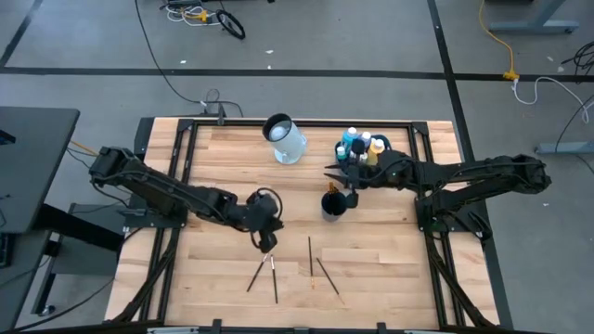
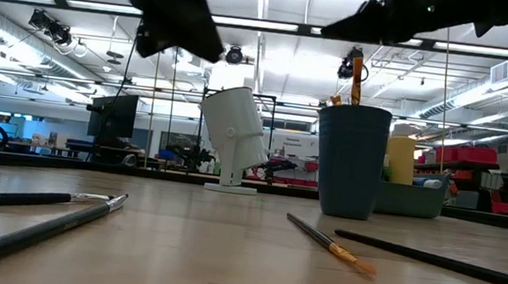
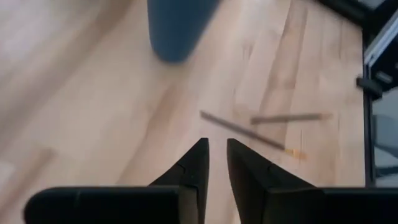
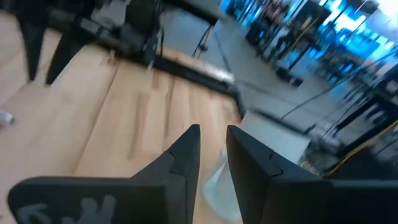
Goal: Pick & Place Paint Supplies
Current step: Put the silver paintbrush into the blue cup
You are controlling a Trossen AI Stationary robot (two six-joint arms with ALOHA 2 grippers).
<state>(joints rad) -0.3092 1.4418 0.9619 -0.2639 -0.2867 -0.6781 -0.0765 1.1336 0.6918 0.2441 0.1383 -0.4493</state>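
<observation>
As I hang both arms over the wooden table [image 1: 232,148], the dark blue cup [image 1: 331,205] is my landmark. My left gripper [image 1: 266,241] hovers to the left of the cup, above the table, its jaws a narrow slit apart with nothing between them. Just past it, on the near side of the cup, lie 4 paintbrushes [image 1: 310,256] flat on the wood, in 2 loose pairs. My right gripper [image 1: 332,173] sits just behind and above the cup, jaws likewise a thin gap apart and empty. At least 2 orange-tipped brushes [image 2: 356,77] already stand upright in the cup. Behind the cup to the right, the small paint bottles [image 1: 360,145] cluster in a teal tub [image 2: 413,197]. A pale jug [image 1: 286,139] stands behind the cup to the left. I judge the step in hand to be gathering brushes into the cup, with 4 left. My next move calls for opening the left jaws wider, lowering onto the nearest brush, and pinching its thin handle off the flat wood. I can read no brand, label or writing anywhere.
</observation>
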